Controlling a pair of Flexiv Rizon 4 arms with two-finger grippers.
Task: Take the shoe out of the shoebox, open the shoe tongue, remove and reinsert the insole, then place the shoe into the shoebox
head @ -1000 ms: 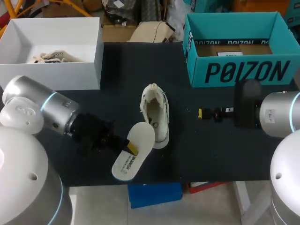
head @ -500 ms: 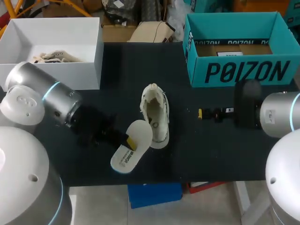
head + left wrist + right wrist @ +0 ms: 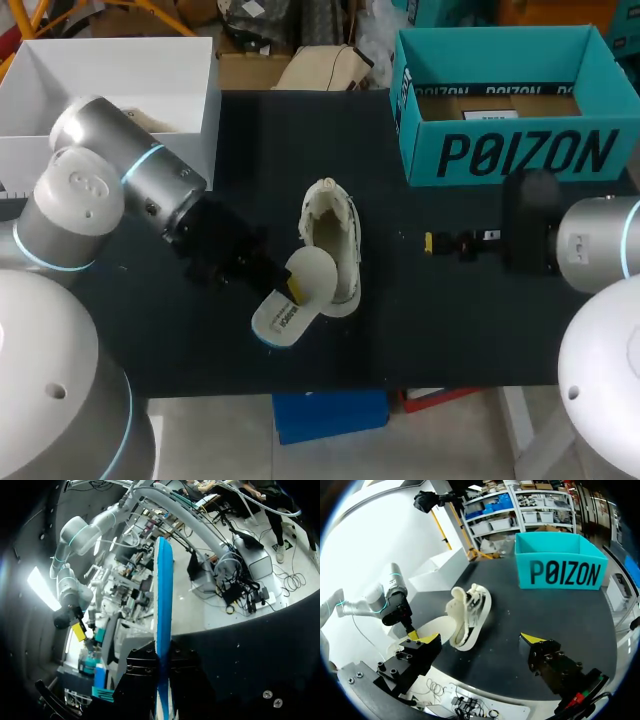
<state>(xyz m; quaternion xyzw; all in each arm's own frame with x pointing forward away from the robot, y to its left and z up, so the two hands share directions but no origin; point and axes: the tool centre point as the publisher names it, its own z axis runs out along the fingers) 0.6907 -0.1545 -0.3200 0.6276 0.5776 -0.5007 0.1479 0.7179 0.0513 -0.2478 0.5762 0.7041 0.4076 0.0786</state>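
Left fingers point(image 3: 293, 289) are clenching the insole point(image 3: 163, 605) edge-on.
The insole is tilting just beside the shoe point(image 3: 336, 240); right fingers point(image 3: 427, 639) are hanging released above the tabletop point(image 3: 450, 330).

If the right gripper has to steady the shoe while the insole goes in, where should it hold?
Probably the side wall of the shoe nearest the right gripper, approached from the right. The opening faces up, offering a thin rim to pinch, while the left gripper and insole occupy the other side.
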